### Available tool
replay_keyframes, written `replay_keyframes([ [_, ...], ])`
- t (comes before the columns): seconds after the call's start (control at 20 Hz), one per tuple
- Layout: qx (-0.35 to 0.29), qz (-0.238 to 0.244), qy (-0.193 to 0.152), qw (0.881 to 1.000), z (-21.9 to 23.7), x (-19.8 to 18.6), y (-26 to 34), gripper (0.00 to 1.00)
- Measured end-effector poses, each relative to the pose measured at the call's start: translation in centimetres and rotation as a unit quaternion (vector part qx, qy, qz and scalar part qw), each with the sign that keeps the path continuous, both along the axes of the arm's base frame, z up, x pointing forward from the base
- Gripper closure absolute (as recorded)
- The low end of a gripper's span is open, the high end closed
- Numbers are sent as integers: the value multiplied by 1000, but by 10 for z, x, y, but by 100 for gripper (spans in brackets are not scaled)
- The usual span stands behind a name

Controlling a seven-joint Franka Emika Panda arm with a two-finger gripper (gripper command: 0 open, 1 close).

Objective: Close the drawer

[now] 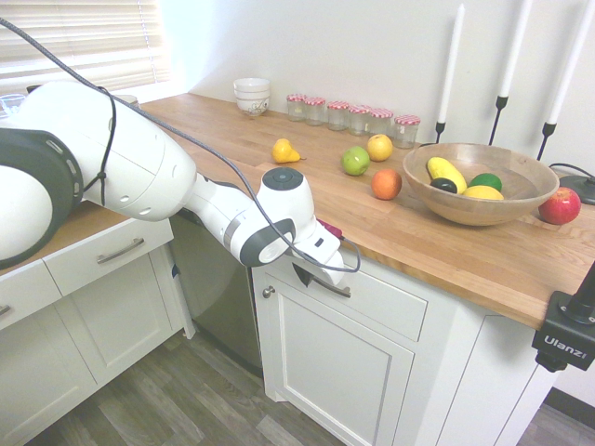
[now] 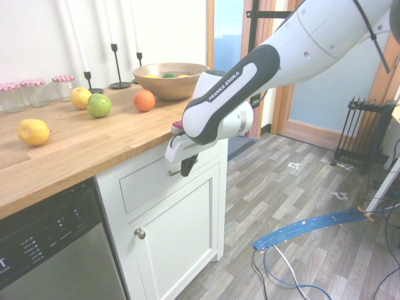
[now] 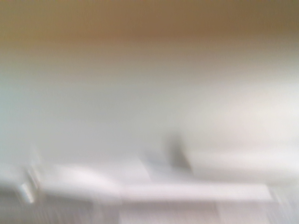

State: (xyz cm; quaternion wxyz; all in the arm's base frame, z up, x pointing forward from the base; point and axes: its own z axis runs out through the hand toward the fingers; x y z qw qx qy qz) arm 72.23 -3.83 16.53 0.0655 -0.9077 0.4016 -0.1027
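The claw [image 2: 186, 167], its 2 fingers pressed together, is at the front of the white drawer [image 1: 386, 302], by 1 end of the bar handle [image 1: 331, 287]; whether they touch is unclear. The drawer sits flush in the cabinet, under the wooden countertop [image 1: 465, 255] and above 1 door [image 1: 339, 372].

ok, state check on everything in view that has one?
Drawer: closed, front looks flush
Claw: shut, at the drawer's handle
Cabinet door: closed
Dishwasher: closed
Jars: lids on
Candles: upright, unlit
Wooden bowl: upright, holding fruit
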Motion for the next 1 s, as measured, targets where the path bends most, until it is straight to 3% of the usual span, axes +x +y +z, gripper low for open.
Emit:
replay_keyframes([
  [0.15,-31,0,55,998,1,-32,-30,100],
  [0.3,-48,-2,75,996,19,-63,-52,100],
  [0.65,-31,-4,75,997,93,-140,-86,100],
  [0.95,-21,3,72,997,129,-186,-97,100],
  [1.0,-19,4,71,997,133,-192,-95,0],
])
